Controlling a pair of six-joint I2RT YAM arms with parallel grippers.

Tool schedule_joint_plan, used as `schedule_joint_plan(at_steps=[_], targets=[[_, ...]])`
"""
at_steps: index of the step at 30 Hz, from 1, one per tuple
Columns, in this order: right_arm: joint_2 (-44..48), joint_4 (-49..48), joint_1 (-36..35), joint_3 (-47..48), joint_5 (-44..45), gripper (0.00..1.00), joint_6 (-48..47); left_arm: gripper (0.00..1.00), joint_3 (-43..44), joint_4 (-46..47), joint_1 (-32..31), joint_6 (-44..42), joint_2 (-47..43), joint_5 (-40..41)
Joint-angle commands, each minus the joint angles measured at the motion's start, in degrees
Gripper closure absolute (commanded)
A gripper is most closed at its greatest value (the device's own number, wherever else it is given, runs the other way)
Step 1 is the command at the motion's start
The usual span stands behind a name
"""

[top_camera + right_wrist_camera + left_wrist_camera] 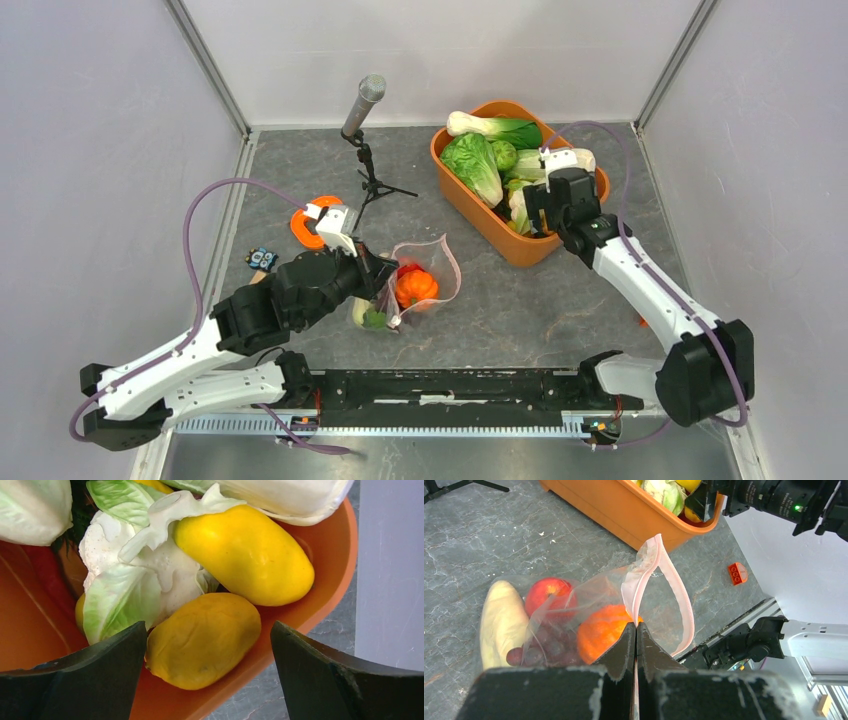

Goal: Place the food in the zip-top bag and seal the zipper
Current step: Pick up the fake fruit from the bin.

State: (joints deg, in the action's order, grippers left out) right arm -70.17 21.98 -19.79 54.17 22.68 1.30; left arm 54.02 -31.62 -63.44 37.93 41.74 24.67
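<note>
Student: Black fingers [75,680] of the right end effector [208,630] fill the bottom of its wrist view. They are spread wide and released, straddling a dull yellow fruit [205,640] in the orange tub [330,580]. How would that piece handle?

Tutor: Probably light, rigid and glossy, hence slippery. Take the oval across its short middle, clear of the lettuce leaf [120,605] touching it and the brighter yellow fruit [245,555] just behind.

Student: And the left end effector [636,630]?

Tutor: Clenched on the zip-top bag [599,587], pinching the mouth where the pinkish zipper [654,547] runs between its fingers. The bag lies on the counter [474,545] near the tub, holding an orange piece [599,630], a red apple [546,592] and a grape bunch [544,647]. Whether the pale long piece [501,625] beside them is inside, I cannot tell.

Student: How does the bag behave?

Tutor: Thin, limp and crinkly by its look, so the mouth would likely sag shut unless held. The stiffer zipper strip is the sensible hold, both for opening and for sealing.
</note>
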Motion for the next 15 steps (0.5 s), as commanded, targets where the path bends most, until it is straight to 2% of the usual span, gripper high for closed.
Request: schedule_joint_plan(at_steps=[1,8,12,15], targets=[[-2.7,0.9,0.6,3.3,-1.4,0.05,-2.3,0.98,-0.2,1.5,0.0,0.0,-1.2,0.2],[-4.3,4.3,0.6,3.9,-2.4,0.17,-1.4,0.98,-0.1,1.7,0.0,-0.3,-0.5,-0.1],[-2.0,2.4,0.6,3.1,-7.6,0.3,-1.4,0.98,-0.1,1.8,0.0,-0.3,-0.4,-0.1],[-0.1,0.4,0.6,2.3,-11.5,0.36,-1.4,0.98,-0.2,1.7,0.0,-0.2,-0.6,0.1]])
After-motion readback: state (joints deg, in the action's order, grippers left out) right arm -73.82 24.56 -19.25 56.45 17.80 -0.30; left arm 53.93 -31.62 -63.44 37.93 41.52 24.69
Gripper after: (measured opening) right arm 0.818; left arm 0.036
